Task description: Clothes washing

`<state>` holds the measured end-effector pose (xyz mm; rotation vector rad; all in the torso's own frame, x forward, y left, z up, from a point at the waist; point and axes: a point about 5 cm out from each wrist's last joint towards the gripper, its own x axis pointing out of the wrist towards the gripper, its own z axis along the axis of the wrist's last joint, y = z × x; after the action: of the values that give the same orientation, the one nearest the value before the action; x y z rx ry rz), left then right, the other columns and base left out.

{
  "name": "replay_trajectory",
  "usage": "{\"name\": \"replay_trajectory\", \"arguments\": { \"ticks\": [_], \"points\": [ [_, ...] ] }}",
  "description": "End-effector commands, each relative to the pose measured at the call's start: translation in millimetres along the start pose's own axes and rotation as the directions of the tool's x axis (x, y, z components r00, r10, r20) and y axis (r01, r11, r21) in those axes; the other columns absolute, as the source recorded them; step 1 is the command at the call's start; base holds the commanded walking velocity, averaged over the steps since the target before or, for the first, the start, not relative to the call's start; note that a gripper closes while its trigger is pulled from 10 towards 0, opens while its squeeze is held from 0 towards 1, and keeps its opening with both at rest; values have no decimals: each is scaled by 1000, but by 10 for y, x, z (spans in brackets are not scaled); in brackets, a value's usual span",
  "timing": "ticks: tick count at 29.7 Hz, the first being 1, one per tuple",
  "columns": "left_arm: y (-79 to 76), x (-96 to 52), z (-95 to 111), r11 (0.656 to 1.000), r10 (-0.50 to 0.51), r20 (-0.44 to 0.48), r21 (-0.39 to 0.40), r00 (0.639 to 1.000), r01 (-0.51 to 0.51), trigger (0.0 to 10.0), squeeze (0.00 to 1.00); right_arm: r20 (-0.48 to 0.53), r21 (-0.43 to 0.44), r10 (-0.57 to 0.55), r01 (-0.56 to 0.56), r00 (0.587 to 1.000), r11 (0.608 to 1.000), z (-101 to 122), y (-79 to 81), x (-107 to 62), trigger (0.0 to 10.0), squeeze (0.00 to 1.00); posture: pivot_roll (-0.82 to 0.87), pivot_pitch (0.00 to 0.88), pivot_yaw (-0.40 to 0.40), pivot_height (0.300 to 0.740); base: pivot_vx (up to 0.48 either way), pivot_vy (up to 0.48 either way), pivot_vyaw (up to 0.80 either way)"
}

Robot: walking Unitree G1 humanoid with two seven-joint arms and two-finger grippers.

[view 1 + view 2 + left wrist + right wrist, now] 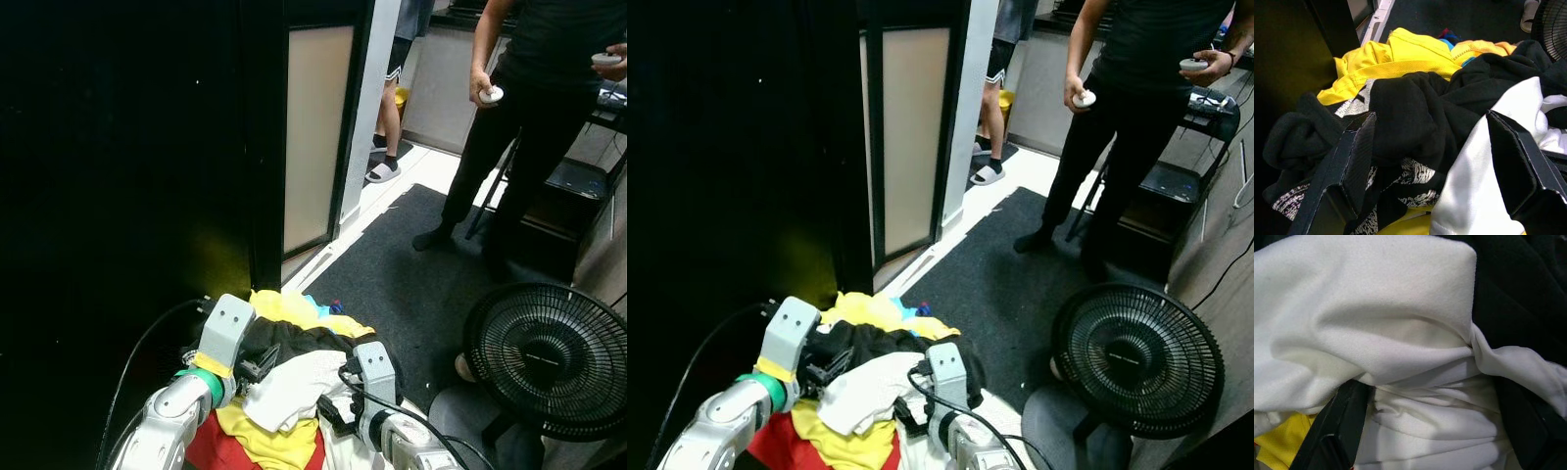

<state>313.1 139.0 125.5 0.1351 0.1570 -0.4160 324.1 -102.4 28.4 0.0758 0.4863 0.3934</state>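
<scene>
- A dark carpet [392, 274] is seen ahead, beside a black door frame [263, 147].
- The left gripper [1435, 161] is spread over a black garment [1415, 107]; the right gripper [1435, 426] is spread around a white garment [1366, 318].
- Both garments top the clothes pile [284, 392] between the arms.
- A black fan [549, 357] and a standing person [529, 117] are seen beyond.

Soft matt cloth pile [294, 362] (white piece fleecy) beside rough dark carpet [411, 264].

A heaped pile of clothes [284, 382], yellow, black, white and apparently red, lies crumpled together.
</scene>
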Motion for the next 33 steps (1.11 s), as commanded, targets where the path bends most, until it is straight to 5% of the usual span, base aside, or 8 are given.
{"name": "replay_trajectory", "arguments": {
  "ticks": [1,2,14,22,33],
  "points": [
    [1,-31,-69,1000,4,-30,0,1000,-4,10000,0,-72,51,-46,49,996,997,-186,-61,-46,1490,0,56,135,46,740,0,0,0],
    [5,-36,-69,1000,7,-31,-1,1000,-7,10000,0,-61,53,-60,63,996,997,-164,-75,-45,0,0,56,135,46,740,0,0,0],
    [-6,-32,-61,1000,14,-29,-7,999,-14,10000,0,199,188,-67,29,978,982,314,-177,-32,0,0,43,137,54,740,0,0,0],
    [7,-21,-50,1000,19,-27,-8,999,-19,10000,0,404,141,-16,-45,915,989,762,-99,-41,0,0,35,131,59,740,0,0,0],
    [11,-6,-46,1000,27,-25,-9,999,-27,10000,0,505,96,30,-91,863,991,1032,-19,-73,0,0,29,118,55,740,0,0,0]
  ]
}}
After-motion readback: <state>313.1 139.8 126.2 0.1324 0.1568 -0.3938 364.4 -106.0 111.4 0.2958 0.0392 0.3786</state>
